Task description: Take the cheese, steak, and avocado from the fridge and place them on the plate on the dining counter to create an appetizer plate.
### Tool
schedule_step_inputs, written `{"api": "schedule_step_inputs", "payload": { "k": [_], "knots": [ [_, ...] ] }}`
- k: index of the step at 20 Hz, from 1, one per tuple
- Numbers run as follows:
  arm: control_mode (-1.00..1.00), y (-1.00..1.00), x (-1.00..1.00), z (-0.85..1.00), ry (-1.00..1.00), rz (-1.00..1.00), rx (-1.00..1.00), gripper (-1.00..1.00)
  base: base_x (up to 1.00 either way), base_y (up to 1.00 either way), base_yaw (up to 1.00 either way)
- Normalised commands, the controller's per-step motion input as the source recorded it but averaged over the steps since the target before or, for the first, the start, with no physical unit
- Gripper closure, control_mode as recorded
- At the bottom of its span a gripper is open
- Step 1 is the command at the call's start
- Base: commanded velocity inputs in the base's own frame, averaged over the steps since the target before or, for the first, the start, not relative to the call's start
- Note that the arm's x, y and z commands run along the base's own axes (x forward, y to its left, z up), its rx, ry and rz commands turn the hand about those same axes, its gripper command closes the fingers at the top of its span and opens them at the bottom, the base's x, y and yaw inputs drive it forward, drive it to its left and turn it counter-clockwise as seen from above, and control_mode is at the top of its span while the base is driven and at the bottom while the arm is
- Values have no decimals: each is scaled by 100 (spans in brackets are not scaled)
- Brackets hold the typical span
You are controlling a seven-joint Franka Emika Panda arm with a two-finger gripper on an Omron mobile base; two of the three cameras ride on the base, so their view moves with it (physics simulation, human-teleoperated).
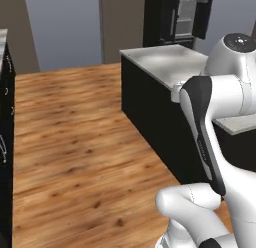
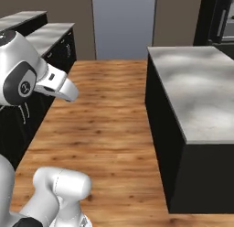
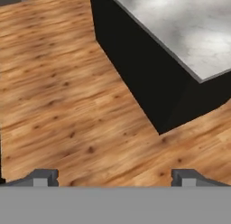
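Note:
In the hand view my gripper (image 3: 115, 179) is open; its two dark fingertips (image 3: 45, 177) stand far apart over the wooden floor with nothing between them. The fridge (image 1: 179, 17) is a tall black unit at the far end of the room, with a strip of its pale inside showing; from the right base view the fridge (image 2: 220, 20) sits at the top right corner. The cheese, steak, avocado, plate and dining counter are out of view.
A black island with a grey marbled top (image 1: 165, 62) stands between me and the fridge; the island (image 2: 196, 89) takes up the right side, and its corner (image 3: 180, 105) lies just ahead of the hand. Black counters (image 2: 50, 43) line the left. The wooden floor (image 1: 75, 142) runs open between them.

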Motion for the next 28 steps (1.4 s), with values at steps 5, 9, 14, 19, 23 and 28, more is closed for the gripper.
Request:
{"api": "schedule_step_inputs", "payload": {
  "k": [5,9,14,19,23,28],
  "knots": [
    [100,0,0,0,0,0,0,-100,0,-100,17],
    [100,0,0,0,0,0,0,-100,0,-100,10],
    [100,0,0,0,0,0,0,-100,0,-100,4],
    [100,0,0,0,0,0,0,-100,0,-100,2],
    [100,0,0,0,0,0,0,-100,0,-100,3],
    [100,0,0,0,0,0,0,-100,0,-100,4]
  ]
}}
